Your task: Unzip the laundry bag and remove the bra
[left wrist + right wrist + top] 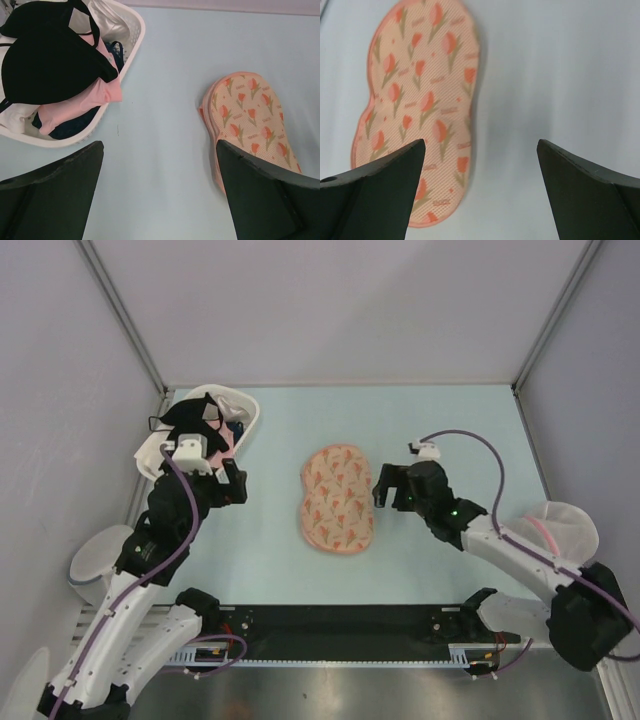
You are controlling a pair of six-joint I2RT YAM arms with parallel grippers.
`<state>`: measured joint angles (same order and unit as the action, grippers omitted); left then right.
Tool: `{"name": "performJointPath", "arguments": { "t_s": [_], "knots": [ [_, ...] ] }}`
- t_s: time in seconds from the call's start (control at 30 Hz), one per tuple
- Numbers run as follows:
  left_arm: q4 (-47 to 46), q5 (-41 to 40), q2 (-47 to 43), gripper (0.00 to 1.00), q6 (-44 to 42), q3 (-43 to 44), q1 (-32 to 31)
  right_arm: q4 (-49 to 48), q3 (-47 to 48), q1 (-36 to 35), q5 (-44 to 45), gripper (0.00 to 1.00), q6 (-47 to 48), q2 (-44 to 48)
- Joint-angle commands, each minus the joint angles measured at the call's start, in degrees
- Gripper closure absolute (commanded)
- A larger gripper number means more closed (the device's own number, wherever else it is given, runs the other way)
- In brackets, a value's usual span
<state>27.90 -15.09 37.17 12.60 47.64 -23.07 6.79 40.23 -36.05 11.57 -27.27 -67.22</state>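
looks done: black fabric bra (47, 60) lies in white plastic basket (134, 42), outside flat floral laundry bag (337, 498); left tool (157, 150), right tool (481, 145) spread wide, empty.

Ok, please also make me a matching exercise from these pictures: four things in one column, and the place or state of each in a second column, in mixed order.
Things:
1. laundry bag
2. bra
3. white basket
4. right gripper

Place or state:
a. open, holding nothing
b. black, lying on top in the basket
c. flat in the middle of the table
d. at the table's far left

Pairs: 1-c, 2-b, 3-d, 4-a
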Motion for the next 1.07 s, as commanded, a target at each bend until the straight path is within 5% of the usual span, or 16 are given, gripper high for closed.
{"name": "performJointPath", "arguments": {
  "t_s": [0.0, 0.33, 1.03],
  "knots": [
    [-2.24, -0.20, 0.01, 0.00, 1.11, 0.00, 0.39, 6.98, -1.29, 5.19, 3.27, 0.00, 3.09, 11.81],
    [-2.50, -0.02, 0.45, 0.00, 1.55, 0.17, 0.39, 17.38, -1.12, 12.23, 9.96, 0.00, 5.91, 30.29],
    [-2.68, -0.90, -0.78, 0.00, 1.81, -0.09, 0.39, 18.09, -0.68, 12.85, 9.34, 0.00, 5.91, 29.69]
  ]
}}
